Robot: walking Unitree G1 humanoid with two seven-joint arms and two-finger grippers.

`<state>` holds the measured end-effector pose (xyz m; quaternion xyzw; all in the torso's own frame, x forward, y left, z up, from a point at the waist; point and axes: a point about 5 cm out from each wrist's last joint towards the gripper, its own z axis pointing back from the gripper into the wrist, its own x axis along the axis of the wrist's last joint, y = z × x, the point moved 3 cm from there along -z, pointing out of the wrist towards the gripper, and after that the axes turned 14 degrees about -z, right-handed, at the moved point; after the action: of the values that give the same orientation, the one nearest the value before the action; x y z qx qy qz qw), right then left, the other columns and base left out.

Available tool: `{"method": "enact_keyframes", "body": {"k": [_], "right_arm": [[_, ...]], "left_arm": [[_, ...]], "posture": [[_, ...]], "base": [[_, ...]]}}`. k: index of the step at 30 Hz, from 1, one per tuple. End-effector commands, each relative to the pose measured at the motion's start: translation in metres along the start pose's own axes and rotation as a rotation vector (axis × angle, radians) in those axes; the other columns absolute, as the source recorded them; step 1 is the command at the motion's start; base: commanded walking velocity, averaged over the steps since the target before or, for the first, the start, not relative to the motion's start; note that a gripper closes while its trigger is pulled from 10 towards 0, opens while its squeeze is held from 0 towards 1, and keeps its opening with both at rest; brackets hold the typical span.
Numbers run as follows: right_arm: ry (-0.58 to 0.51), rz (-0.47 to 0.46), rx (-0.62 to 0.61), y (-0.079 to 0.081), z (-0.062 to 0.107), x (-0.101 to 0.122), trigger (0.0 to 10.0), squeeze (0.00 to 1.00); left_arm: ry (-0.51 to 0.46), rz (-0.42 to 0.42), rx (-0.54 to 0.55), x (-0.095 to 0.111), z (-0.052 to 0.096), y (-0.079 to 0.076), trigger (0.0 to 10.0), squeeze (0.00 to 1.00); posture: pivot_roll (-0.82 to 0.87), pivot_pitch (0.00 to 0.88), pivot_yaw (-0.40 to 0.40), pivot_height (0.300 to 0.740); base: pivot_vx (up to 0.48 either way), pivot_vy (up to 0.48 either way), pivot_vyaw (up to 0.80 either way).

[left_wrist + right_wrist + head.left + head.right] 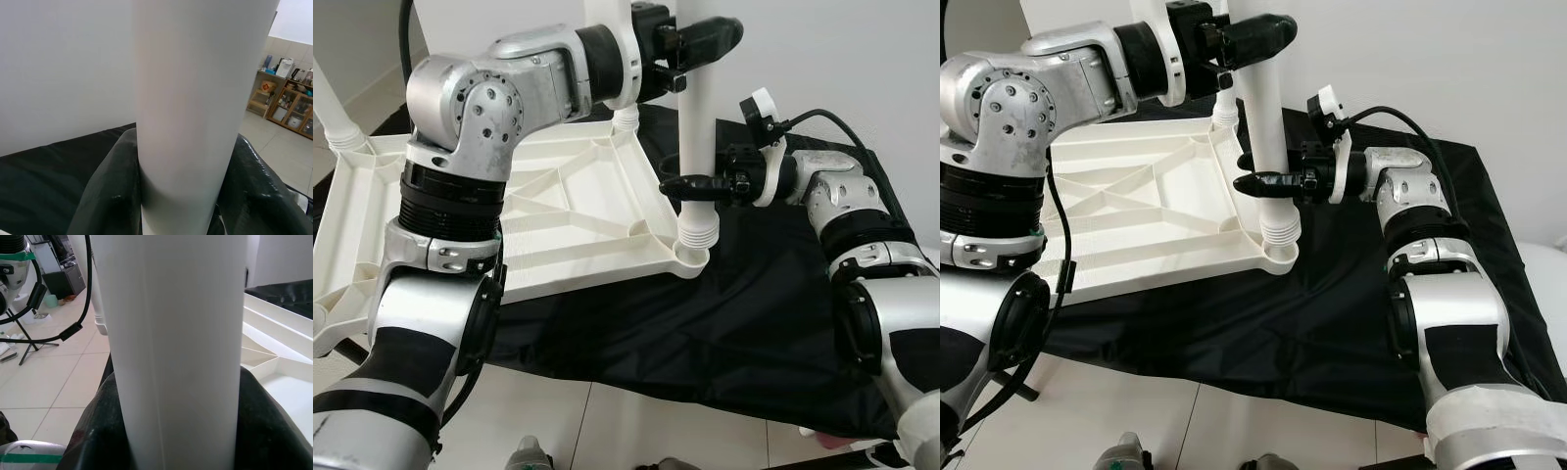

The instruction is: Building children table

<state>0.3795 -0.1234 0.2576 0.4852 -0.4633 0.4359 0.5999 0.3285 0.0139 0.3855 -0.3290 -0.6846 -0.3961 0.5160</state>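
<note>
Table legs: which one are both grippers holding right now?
The upright leg at the tabletop's near right corner. The left gripper clamps it high, the right gripper low above its threaded base. The other legs stand untouched.

I saw a black cloth (705,333) covering the lower right, pale floor tiles (607,431) along the bottom, wooden shelves (288,107) at right.
</note>
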Motion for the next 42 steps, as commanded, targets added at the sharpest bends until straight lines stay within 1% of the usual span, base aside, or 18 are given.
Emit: {"method": "enact_keyframes", "body": {"k": [1, 7, 12, 13, 19, 20, 21, 22, 24, 25, 30, 31, 32, 35, 37, 39, 42], "right_arm": [[-0.003, -0.025, -0.013, -0.001, 0.003, 0.004, 0.0, 0.00], [0.015, -0.041, 0.006, -0.001, -0.001, -0.001, 0.0, 0.00], [0.017, -0.042, 0.010, 0.000, -0.004, -0.004, 0.0, 0.00], [0.019, -0.045, 0.012, -0.001, -0.007, -0.006, 0.0, 0.00], [0.022, -0.048, 0.015, 0.000, -0.009, -0.008, 0.0, 0.00], [0.025, -0.042, 0.007, -0.001, -0.010, -0.008, 10.0, 0.00], [0.025, -0.042, 0.007, -0.001, -0.010, -0.008, 10.0, 0.00], [0.023, -0.040, 0.001, -0.002, -0.011, -0.008, 10.0, 0.00], [0.022, -0.039, -0.003, -0.002, -0.011, -0.008, 10.0, 0.00], [0.022, -0.038, -0.006, -0.002, -0.011, -0.009, 10.0, 0.00], [-0.007, -0.024, -0.041, -0.005, -0.012, -0.006, 10.0, 0.00], [-0.015, -0.022, -0.057, -0.007, -0.012, -0.005, 10.0, 0.00], [-0.023, -0.021, -0.068, -0.008, -0.013, -0.005, 10.0, 0.00], [-0.029, -0.021, -0.074, -0.008, -0.014, -0.005, 10.0, 0.00], [-0.051, -0.018, -0.099, -0.010, -0.017, -0.004, 10.0, 0.00], [-0.086, -0.016, -0.148, -0.014, -0.019, -0.001, 10.0, 0.00], [-0.105, -0.019, -0.167, -0.015, -0.020, 0.000, 10.0, 0.00]], "left_arm": [[-0.046, -0.025, -0.225, 0.012, -0.001, -0.027, 10.0, 0.00], [-0.038, -0.007, -0.216, 0.011, 0.000, -0.027, 10.0, 0.00], [-0.051, 0.014, -0.204, 0.012, 0.000, -0.025, 10.0, 0.00], [-0.063, 0.032, -0.191, 0.014, 0.000, -0.022, 10.0, 0.00], [-0.071, 0.040, -0.187, 0.016, 0.000, -0.020, 10.0, 0.00], [-0.073, 0.045, -0.188, 0.017, 0.000, -0.020, 10.0, 0.00], [-0.073, 0.045, -0.188, 0.017, 0.000, -0.020, 10.0, 0.00], [-0.075, 0.055, -0.191, 0.017, -0.001, -0.020, 10.0, 0.36], [-0.075, 0.063, -0.194, 0.017, -0.001, -0.020, 10.0, 0.36], [-0.077, 0.072, -0.196, 0.017, -0.001, -0.020, 10.0, 1.00], [-0.074, 0.074, -0.160, 0.017, 0.000, -0.015, 10.0, 1.00], [-0.074, 0.072, -0.133, 0.018, 0.000, -0.011, 10.0, 0.00], [-0.076, 0.077, -0.107, 0.018, 0.001, -0.006, 10.0, 0.00], [-0.078, 0.077, -0.087, 0.018, 0.001, -0.002, 10.0, 0.00], [-0.084, 0.072, -0.046, 0.020, 0.003, 0.007, 10.0, 0.00], [-0.081, 0.048, -0.002, 0.021, 0.005, 0.015, 10.0, 0.00], [-0.081, 0.039, 0.019, 0.021, 0.006, 0.019, 10.0, 0.00]], "posture": [[0.06, 0.000, -0.073, 0.740], [0.06, 0.000, -0.070, 0.740], [0.06, 0.000, -0.069, 0.740], [0.06, 0.000, -0.069, 0.740], [0.06, 0.000, -0.067, 0.740], [0.06, 0.000, -0.066, 0.740], [0.06, 0.000, -0.066, 0.740], [0.06, 0.000, -0.066, 0.740], [0.06, 0.000, -0.066, 0.740], [0.06, 0.000, -0.067, 0.740], [0.06, 0.000, -0.068, 0.740], [0.06, 0.000, -0.067, 0.740], [0.06, 0.000, -0.069, 0.740], [0.06, 0.000, -0.069, 0.740], [0.06, 0.000, -0.070, 0.740], [0.06, 0.000, -0.069, 0.740], [0.06, 0.000, -0.068, 0.740]], "base": [[0.000, 0.000, 0.00], [0.000, 0.000, 0.00], [0.000, 0.000, 0.00], [0.000, 0.000, 0.00], [0.000, 0.000, 0.00], [0.000, 0.000, 0.00], [0.000, 0.000, 0.00], [0.000, 0.000, 0.00], [0.000, 0.000, 0.00], [0.000, 0.000, 0.00], [0.000, 0.000, 0.00], [0.000, 0.000, 0.00], [0.000, 0.000, 0.00], [0.000, 0.000, 0.00], [0.000, 0.000, 0.00], [0.000, 0.000, 0.00], [0.000, 0.000, 0.00]]}}
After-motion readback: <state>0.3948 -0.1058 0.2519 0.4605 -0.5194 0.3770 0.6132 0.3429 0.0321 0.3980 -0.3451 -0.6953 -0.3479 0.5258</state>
